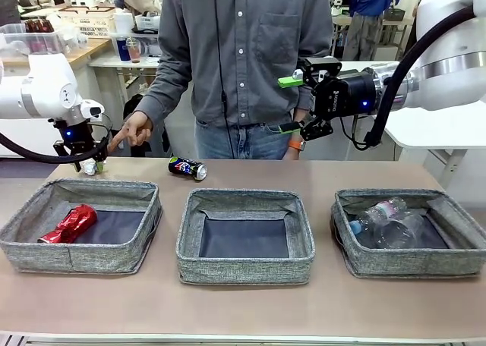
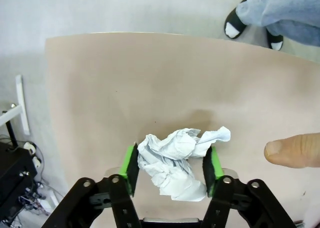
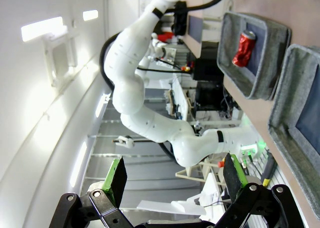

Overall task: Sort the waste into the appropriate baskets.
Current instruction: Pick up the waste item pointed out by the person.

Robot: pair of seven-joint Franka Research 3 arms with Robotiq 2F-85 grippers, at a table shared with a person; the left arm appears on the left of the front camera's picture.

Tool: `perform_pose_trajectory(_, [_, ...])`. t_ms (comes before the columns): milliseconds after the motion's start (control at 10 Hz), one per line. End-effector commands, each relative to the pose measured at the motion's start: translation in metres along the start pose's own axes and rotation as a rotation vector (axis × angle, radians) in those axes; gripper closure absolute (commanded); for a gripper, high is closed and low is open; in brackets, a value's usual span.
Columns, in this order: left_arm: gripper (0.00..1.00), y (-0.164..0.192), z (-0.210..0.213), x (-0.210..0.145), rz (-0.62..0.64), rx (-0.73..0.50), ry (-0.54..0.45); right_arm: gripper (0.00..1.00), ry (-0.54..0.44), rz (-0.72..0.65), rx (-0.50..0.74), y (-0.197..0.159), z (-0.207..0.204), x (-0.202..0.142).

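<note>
At the far left corner of the bench (image 1: 243,300), my left end effector (image 2: 171,167) was closing on the white paper ball (image 2: 172,160). Both green pads (image 2: 131,163) were at its sides, and the ball rested on the bench surface. The ball was crumpled and showed no clear long axis. One loose flap stuck out past a pad, toward the person's pointing finger (image 2: 295,150), which lay near it and apart from it.

My right end effector (image 1: 291,104) was raised well above the bench in front of the person. Its fingers pointed toward my left and its jaws stood wide, with nothing between them.

The dark can (image 1: 187,167) lay on its side on the bench, beyond the gap between the left basket (image 1: 76,256) and the middle basket (image 1: 245,268). Its long axis ran nearly left to right, with the silver end toward my right.

The red can (image 1: 70,224) lay on its side in the left basket. Its long axis ran diagonally from near left to far right. I could not tell which end was the top.

The clear bottles (image 1: 383,221) lay on their sides in the right basket (image 1: 410,264). One blue cap pointed toward the middle basket.
</note>
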State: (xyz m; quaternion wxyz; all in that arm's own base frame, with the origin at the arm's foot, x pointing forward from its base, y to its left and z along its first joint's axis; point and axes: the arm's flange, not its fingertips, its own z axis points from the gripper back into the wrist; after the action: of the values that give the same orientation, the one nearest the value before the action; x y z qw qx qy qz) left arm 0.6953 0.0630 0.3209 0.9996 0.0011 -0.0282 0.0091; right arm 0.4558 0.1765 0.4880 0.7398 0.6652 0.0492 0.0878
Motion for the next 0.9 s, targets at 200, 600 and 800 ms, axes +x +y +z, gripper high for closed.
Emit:
perform_pose_trajectory(200, [1.0,0.005,0.003,0.0056,-0.019,-0.007,0.008,0.0,-0.01,0.015,-0.001,0.0004,-0.0017,-0.001])
perform_pose_trajectory(600, [1.0,0.0045,0.0029,0.0038,-0.017,-0.001,0.015,0.0,-0.01,0.015,-0.001,0.0004,-0.0017,-0.001])
perform_pose_trajectory(800, [1.0,0.006,0.0078,0.0013,0.024,0.02,0.032,0.0,-0.01,0.015,-0.001,0.0004,-0.0017,-0.001])
